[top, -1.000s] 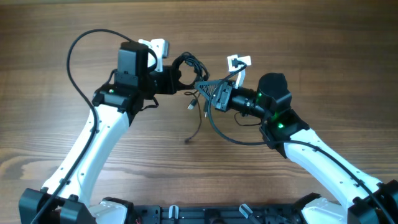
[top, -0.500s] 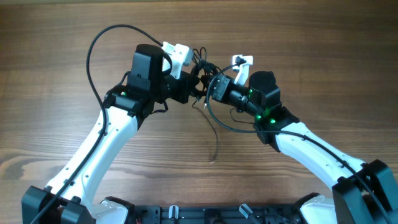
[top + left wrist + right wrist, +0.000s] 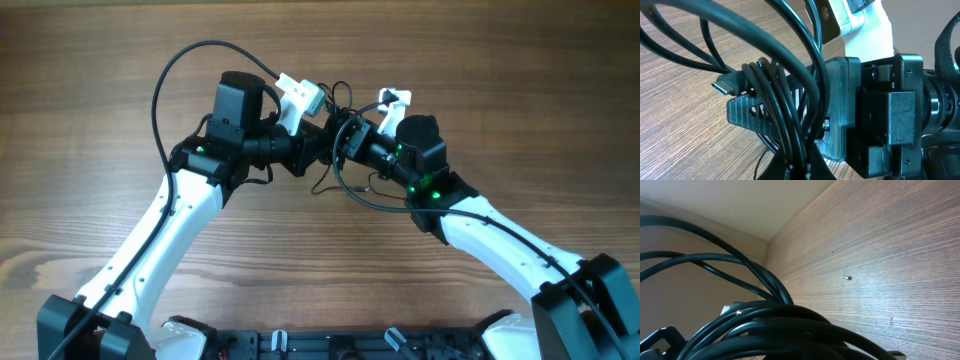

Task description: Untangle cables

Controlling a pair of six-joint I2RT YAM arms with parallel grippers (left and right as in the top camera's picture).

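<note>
Cables (image 3: 784, 122) bunch tighter between left end effector (image 3: 315, 148) and right end effector (image 3: 347, 140).

Grip of left claw (image 3: 320, 146) and right claw (image 3: 343, 141) lost under the bunched cables (image 3: 352, 195), loops cropped in wrist views.

overhead: bright, even light from above; table (image 3: 90, 70) sharp edge to edge, only faint soft shadows
left wrist: cables (image 3: 790, 120) very close and slightly soft; pale sheen along their curves
right wrist: foreground cables (image 3: 790, 325) dark and blurred; table (image 3: 880, 255) grain crisp beyond
</note>
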